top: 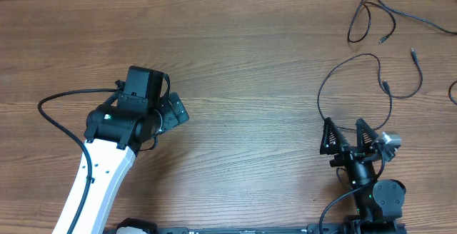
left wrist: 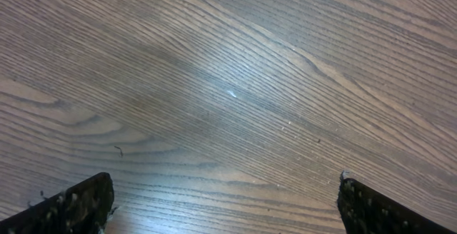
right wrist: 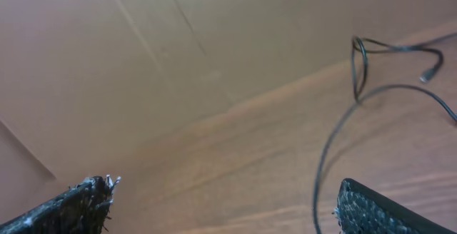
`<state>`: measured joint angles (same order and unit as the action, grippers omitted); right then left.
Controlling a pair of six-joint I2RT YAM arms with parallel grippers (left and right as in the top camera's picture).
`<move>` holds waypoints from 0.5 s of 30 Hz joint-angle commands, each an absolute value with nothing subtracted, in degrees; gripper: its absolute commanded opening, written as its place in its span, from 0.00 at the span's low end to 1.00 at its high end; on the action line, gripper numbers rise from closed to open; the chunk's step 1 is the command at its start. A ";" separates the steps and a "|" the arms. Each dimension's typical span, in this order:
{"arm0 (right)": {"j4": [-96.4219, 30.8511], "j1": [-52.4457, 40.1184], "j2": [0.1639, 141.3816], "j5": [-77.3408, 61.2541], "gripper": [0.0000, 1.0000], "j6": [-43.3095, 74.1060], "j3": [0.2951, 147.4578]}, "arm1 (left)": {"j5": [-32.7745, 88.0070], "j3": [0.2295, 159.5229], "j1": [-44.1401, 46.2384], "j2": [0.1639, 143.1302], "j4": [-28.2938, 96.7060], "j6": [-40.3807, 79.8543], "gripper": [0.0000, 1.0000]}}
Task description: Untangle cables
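Thin black cables lie at the right of the wooden table. One cable [top: 370, 18] is bunched in loose loops at the far right corner. A second cable [top: 355, 66] makes a wide loop with small plug tips just beyond my right gripper [top: 348, 135]. That gripper is open and holds nothing. In the right wrist view a strand [right wrist: 323, 164] runs down just inside the right finger, with the gripper [right wrist: 225, 205] open around it and a small loop [right wrist: 358, 66] farther off. My left gripper [top: 175, 111] is open over bare wood at the left [left wrist: 225, 205], far from the cables.
A further cable end [top: 453, 91] shows at the right edge. A brown cardboard wall [right wrist: 143, 63] stands behind the table's far edge. The left arm's own thick black wire [top: 61, 98] arcs out to the left.
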<state>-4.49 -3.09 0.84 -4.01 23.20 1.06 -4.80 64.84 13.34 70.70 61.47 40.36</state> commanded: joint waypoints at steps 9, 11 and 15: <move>-4.71 -3.16 0.12 -2.83 1.00 12.91 0.47 | -5.52 64.71 13.13 69.73 61.34 40.29 0.99; -4.78 -3.16 0.12 -3.07 1.00 11.88 0.47 | -5.52 64.71 13.15 69.73 61.34 40.29 1.00; -4.80 -3.16 0.12 -2.98 1.00 9.91 0.47 | -5.52 64.71 13.13 69.73 61.34 40.27 0.99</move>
<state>-4.80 -3.09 0.84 -3.57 13.34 1.06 -4.78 64.84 13.34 70.70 61.49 40.36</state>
